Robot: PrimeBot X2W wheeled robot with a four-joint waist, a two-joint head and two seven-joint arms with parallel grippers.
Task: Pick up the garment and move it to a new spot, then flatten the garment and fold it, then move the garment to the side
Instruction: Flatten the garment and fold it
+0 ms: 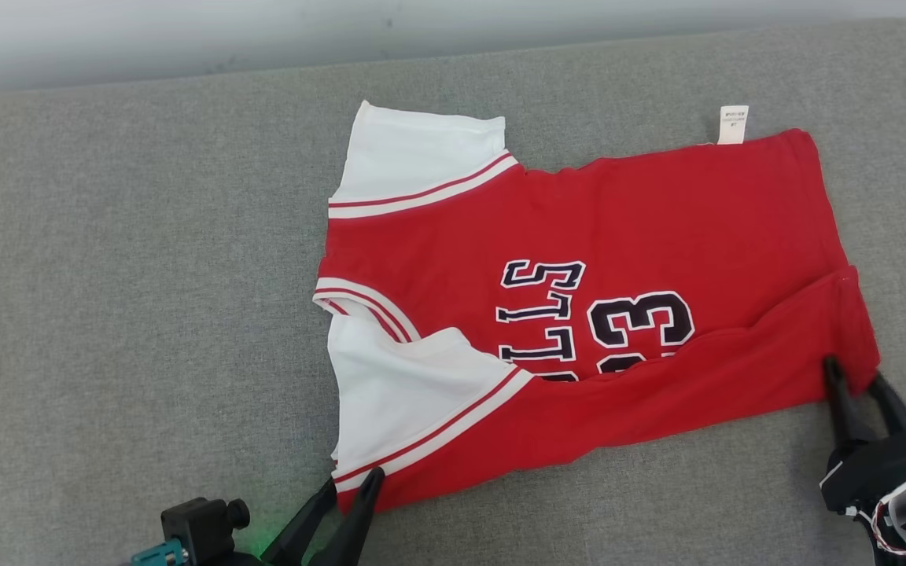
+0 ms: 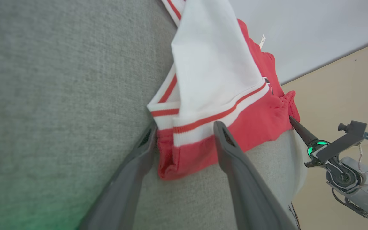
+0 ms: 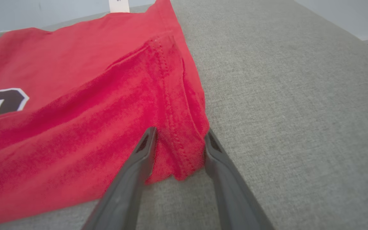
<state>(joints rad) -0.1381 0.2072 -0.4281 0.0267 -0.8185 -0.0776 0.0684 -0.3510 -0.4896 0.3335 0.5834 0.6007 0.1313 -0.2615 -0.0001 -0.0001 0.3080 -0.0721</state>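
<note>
The garment (image 1: 642, 228), a red jersey with white sleeves and dark lettering, lies spread on the grey cushion (image 1: 146, 275) with its near edge folded over. My left gripper (image 1: 352, 479) stands open at the near left corner, its fingers straddling the red hem below the white sleeve (image 2: 216, 70). In the left wrist view the left gripper (image 2: 185, 127) has that corner between its jaws. My right gripper (image 1: 854, 371) is open around the near right hem corner. The right wrist view shows the right gripper (image 3: 180, 131) with the stitched hem (image 3: 177, 150) between its fingers.
A white care label (image 1: 733, 124) sticks out at the jersey's far edge. The cushion ends at a pale wall (image 1: 185, 31) at the back. Bare grey fabric stretches to the left of the jersey and along the near edge.
</note>
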